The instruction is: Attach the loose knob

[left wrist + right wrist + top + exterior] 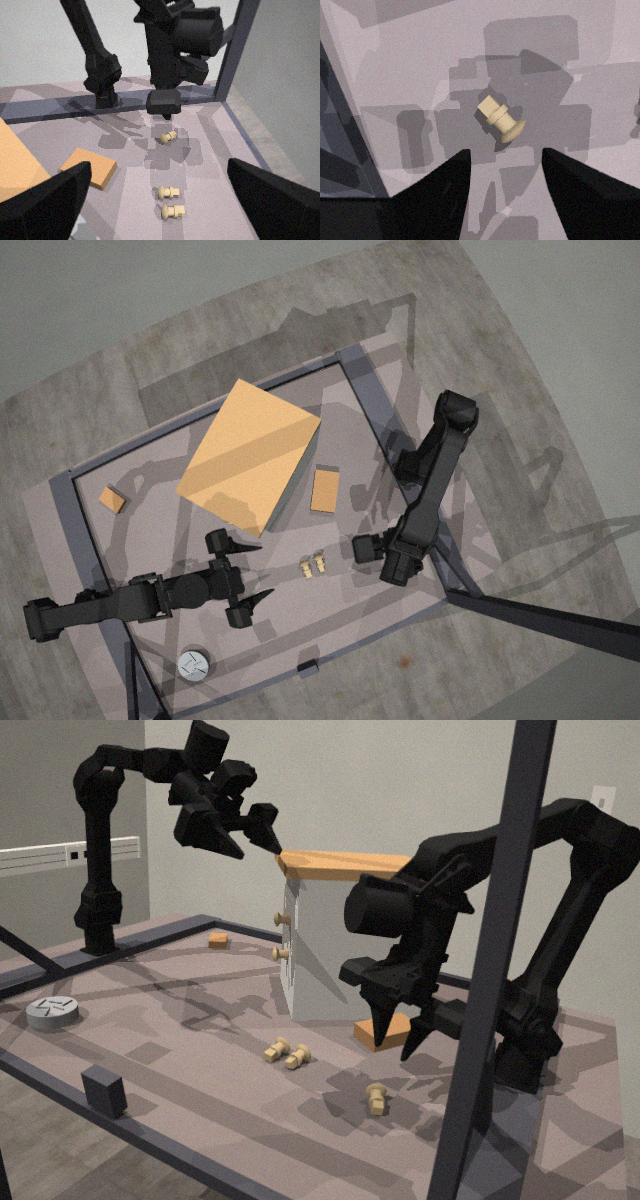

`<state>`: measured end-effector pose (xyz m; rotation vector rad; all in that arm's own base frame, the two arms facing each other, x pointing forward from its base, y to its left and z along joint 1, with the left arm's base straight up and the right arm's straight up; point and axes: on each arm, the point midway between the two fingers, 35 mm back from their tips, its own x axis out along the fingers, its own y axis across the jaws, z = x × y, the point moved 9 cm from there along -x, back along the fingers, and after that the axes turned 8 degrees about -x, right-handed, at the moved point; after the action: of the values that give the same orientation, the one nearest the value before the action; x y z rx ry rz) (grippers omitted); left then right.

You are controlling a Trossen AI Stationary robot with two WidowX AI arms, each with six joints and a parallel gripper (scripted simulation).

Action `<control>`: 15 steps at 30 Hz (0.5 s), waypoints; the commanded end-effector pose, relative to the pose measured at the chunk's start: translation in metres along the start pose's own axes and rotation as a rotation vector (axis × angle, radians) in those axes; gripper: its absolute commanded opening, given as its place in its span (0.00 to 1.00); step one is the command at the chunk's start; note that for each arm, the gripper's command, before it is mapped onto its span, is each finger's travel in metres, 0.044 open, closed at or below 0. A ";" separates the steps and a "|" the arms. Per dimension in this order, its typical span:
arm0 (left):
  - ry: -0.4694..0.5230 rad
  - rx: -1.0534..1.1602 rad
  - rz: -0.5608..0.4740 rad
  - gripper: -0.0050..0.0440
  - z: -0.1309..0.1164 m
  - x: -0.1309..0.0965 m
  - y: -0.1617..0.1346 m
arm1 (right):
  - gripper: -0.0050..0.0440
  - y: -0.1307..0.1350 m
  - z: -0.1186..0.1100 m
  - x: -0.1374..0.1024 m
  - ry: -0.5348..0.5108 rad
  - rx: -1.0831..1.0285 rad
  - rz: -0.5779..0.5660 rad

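Observation:
The cabinet (248,446) (325,947) has an orange top; two knobs (281,918) (280,954) stand on its front, seen edge-on. The top drawer's hole is not visible. A loose tan knob (376,1098) (168,137) (502,120) lies on its side, hidden by the right arm in the top view. Two more loose knobs (306,568) (320,562) (277,1049) (298,1056) lie side by side. My right gripper (391,1052) (506,156) points down above the lone knob, partly open and empty. My left gripper (267,569) (261,854) (160,166) is wide open, empty and high in front of the cabinet.
An orange slab (325,491) lies beside the cabinet. A small orange block (112,499) (218,940) and a silver disc (193,665) (52,1012) lie on the left arm's side. A dark block (308,667) (104,1090) stands at the frame edge.

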<state>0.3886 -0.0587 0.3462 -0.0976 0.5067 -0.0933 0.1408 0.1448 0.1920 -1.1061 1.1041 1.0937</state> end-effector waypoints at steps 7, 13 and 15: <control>-0.081 0.003 -0.032 0.92 0.022 0.006 -0.014 | 0.44 -0.001 0.035 0.018 0.128 -0.440 0.044; -0.085 0.003 -0.033 0.92 0.023 0.004 -0.014 | 0.44 0.005 0.054 0.037 0.217 -0.707 0.077; -0.085 0.003 -0.033 0.92 0.023 0.004 -0.014 | 0.44 0.006 0.054 0.042 0.227 -0.727 0.084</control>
<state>0.4057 -0.0724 0.3472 -0.1017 0.4736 -0.1207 0.1421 0.1938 0.1564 -1.7169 0.9960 1.4869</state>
